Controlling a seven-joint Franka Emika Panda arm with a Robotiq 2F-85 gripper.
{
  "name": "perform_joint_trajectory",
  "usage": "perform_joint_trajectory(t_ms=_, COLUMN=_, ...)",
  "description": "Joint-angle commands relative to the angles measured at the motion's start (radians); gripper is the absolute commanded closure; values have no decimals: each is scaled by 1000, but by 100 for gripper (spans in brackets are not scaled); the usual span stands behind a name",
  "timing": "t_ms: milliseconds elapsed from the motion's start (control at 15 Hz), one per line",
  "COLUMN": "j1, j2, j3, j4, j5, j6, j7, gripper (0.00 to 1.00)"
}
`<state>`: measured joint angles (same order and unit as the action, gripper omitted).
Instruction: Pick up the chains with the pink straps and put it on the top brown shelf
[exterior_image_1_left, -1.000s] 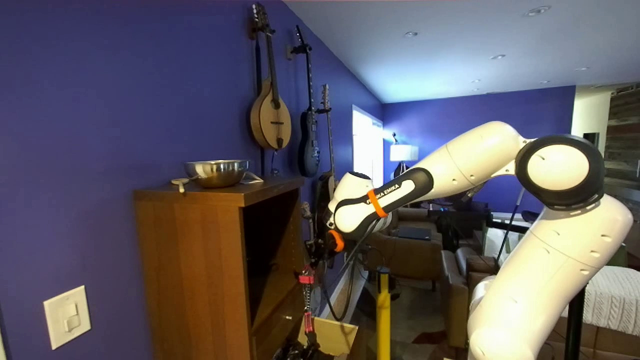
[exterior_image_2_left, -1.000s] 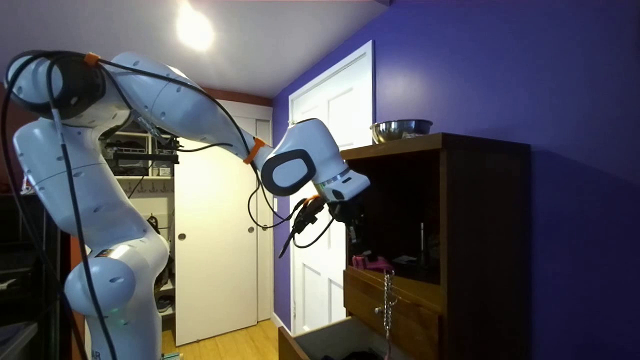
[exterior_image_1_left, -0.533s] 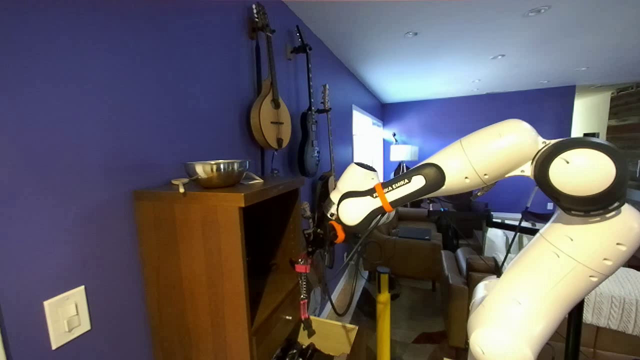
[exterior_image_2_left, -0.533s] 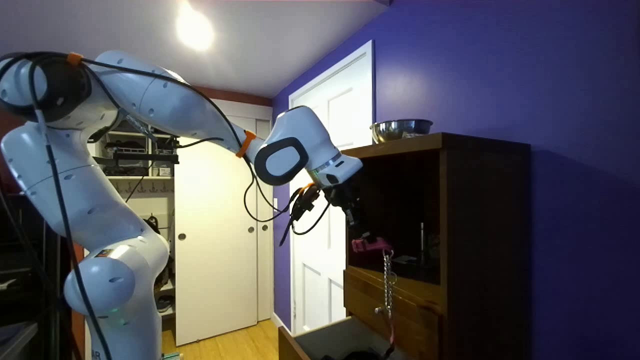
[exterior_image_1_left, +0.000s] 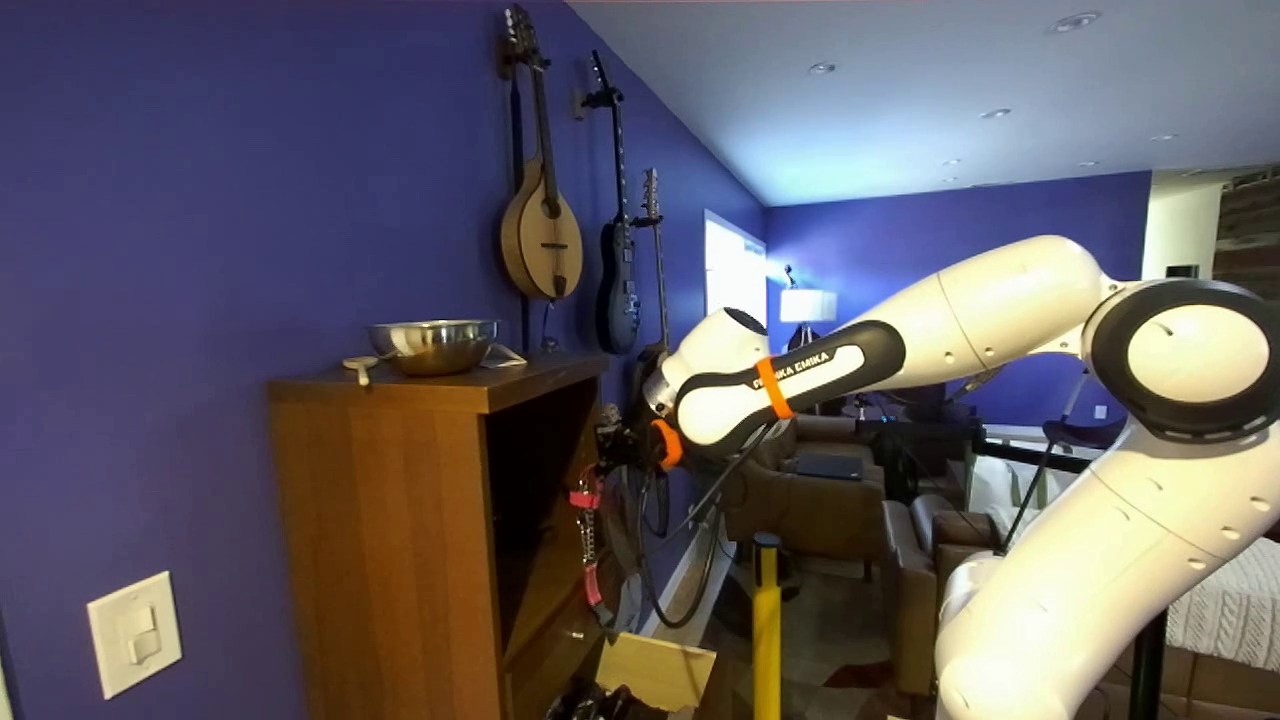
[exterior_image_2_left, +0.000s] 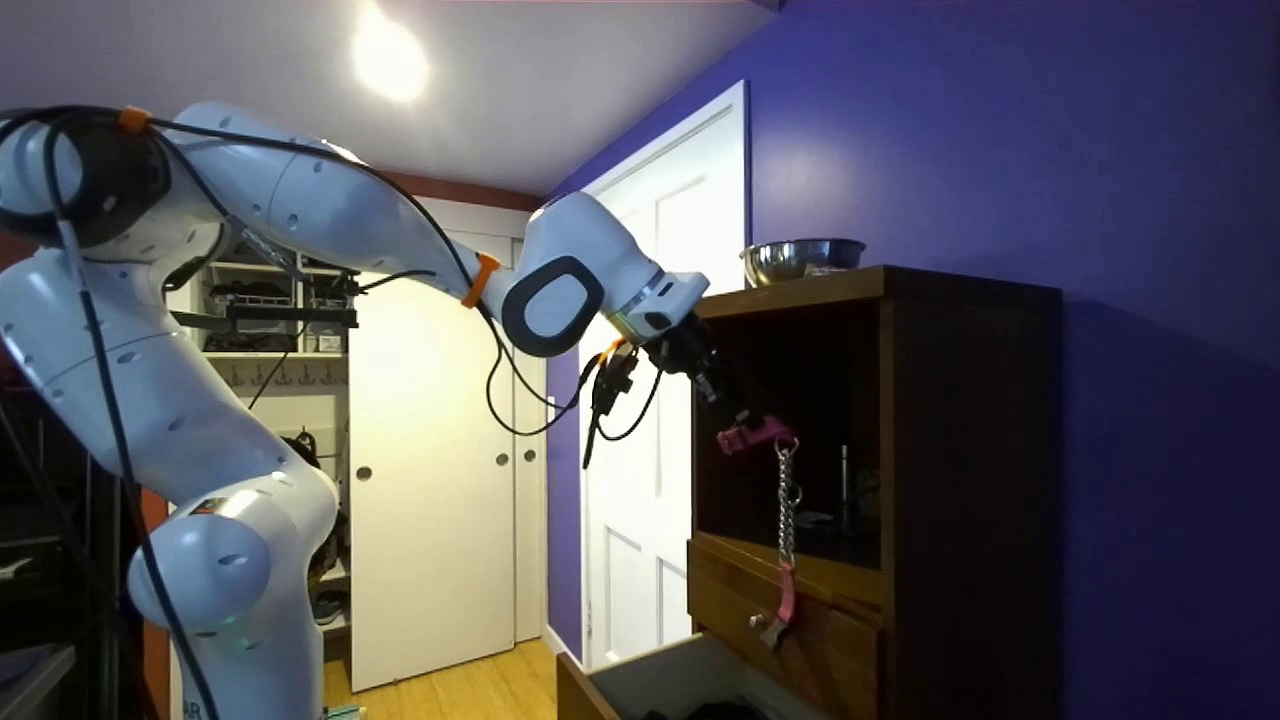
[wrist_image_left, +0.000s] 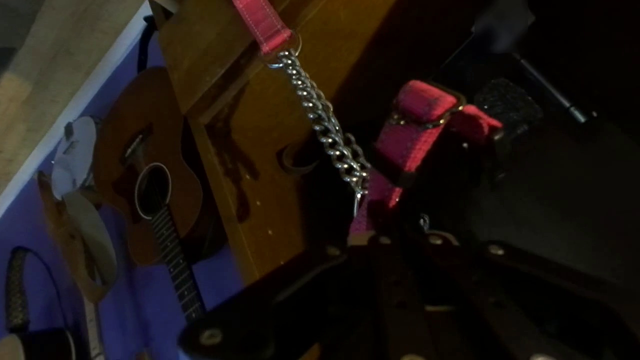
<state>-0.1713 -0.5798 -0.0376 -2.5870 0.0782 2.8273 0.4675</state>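
The chains with the pink straps (exterior_image_2_left: 786, 510) hang from my gripper (exterior_image_2_left: 742, 414). They also show in an exterior view (exterior_image_1_left: 588, 535) and in the wrist view (wrist_image_left: 325, 120). My fingertips (wrist_image_left: 400, 240) are shut on the upper pink strap; the dark picture hides the exact contact. The silver chain and a lower pink strap dangle in front of the cabinet's drawer fronts. The top brown shelf (exterior_image_2_left: 830, 572) is the floor of the cabinet's open compartment. My gripper is in front of the opening and above that shelf's level, pointing down and inward.
A steel bowl (exterior_image_2_left: 805, 260) and a spoon-like item (exterior_image_1_left: 360, 367) sit on the cabinet top (exterior_image_1_left: 440, 388). An open drawer (exterior_image_2_left: 650, 665) with dark contents juts out below. A thin upright object (exterior_image_2_left: 845, 485) stands inside the compartment. Guitars (exterior_image_1_left: 543, 240) hang on the wall. A yellow post (exterior_image_1_left: 767, 640) stands nearby.
My gripper has risen and tilted more toward the cabinet opening, with the chains in it. Their lower end has come up out of the open drawer. The arm's elbow has moved back from the cabinet.
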Motion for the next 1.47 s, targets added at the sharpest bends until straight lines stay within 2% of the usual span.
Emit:
perform_joint_trajectory(t_ms=0, j1=11, j2=-7, j3=20, j4=8, j5=52, j6=84, j7=-37, gripper=99)
perform_joint_trajectory(t_ms=133, j1=36, j2=-3, j3=8, j4=4, j5=76, j6=95, j7=-51, gripper=99)
perform_joint_trajectory(t_ms=200, j1=-4, j2=1, j3=32, j4=2, j5=56, j6=76, j7=-38, gripper=95)
perform_joint_trajectory(t_ms=733, j1=9, j2=1, j3=29, j4=2, j5=71, j6=76, j7=-49, gripper=95)
perform_joint_trajectory(t_ms=800, j1=12, j2=3, j3=29, j4=11, j5=72, j6=72, j7=-51, gripper=99)
perform_joint_trajectory(t_ms=1267, j1=0, j2=13, j3=43, j4=73, j5=56, j6=110, j7=-79, gripper=99)
perform_joint_trajectory(t_ms=1400, j1=15, j2=15, j3=36, j4=83, j5=67, j6=137, j7=-89, gripper=99)
